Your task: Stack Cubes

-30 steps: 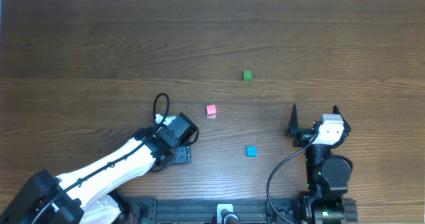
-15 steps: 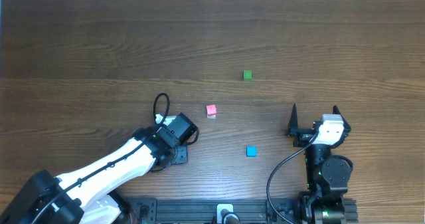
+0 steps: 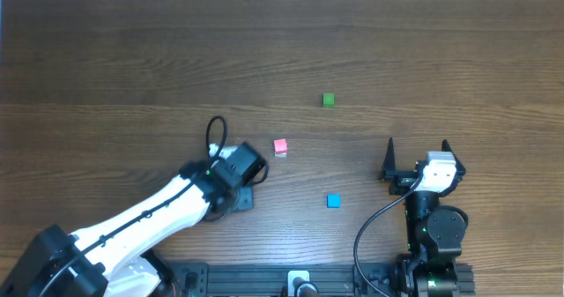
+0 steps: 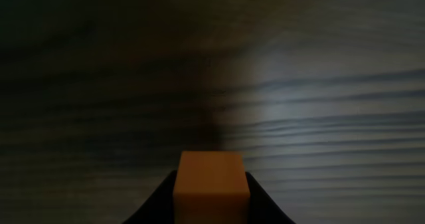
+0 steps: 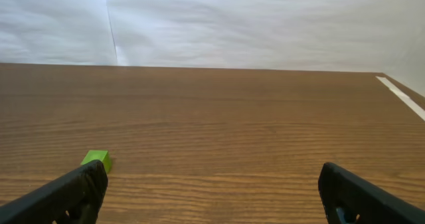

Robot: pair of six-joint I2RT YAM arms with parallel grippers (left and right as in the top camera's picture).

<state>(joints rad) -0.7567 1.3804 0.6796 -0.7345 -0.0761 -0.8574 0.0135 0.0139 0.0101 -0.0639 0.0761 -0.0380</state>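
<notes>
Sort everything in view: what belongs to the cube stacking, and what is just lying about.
Part of the job: orange cube, held in the left gripper; pink cube; blue cube; green cube.

Just there: wooden table; pale tape strip; white backdrop.

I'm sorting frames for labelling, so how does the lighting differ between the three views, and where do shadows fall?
Top view: even light across the table, no glare. Left wrist view: dim, the wood in heavy shadow on one side with a pale glow on the other, yet the orange cube is readable. Right wrist view: bright and even, the green cube plainly lit.
</notes>
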